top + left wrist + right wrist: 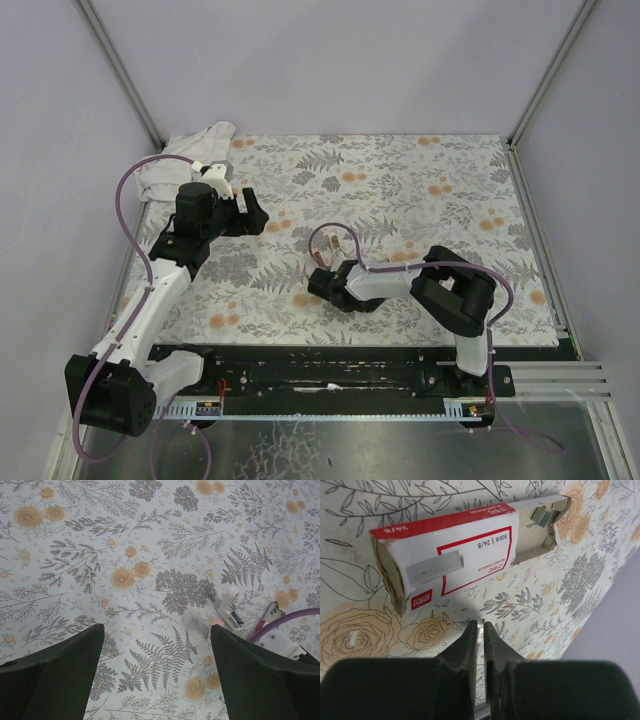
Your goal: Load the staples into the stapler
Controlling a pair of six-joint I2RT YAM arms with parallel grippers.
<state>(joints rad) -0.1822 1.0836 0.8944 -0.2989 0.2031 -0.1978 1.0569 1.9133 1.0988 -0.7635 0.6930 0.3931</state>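
Note:
In the right wrist view the red-and-white staples box (455, 550) lies flat on the flowered mat, its pale inner tray (540, 527) slid out at the upper right with a few staples (545, 515) in it. My right gripper (481, 626) is shut on a thin metal strip of staples, just below the box. In the top view this gripper (318, 285) sits mid-table by the box (317, 260). A small white stapler (230, 609) lies on the mat, right of my left gripper (156, 630), which is open and empty. In the top view the left gripper (255, 215) is at the back left.
A white cloth (200, 150) lies bunched at the back left corner. The right arm's purple cable (325, 235) loops over the mat near the box and shows in the left wrist view (295, 616). A tiny white scrap (352, 639) lies on the mat left of the right gripper.

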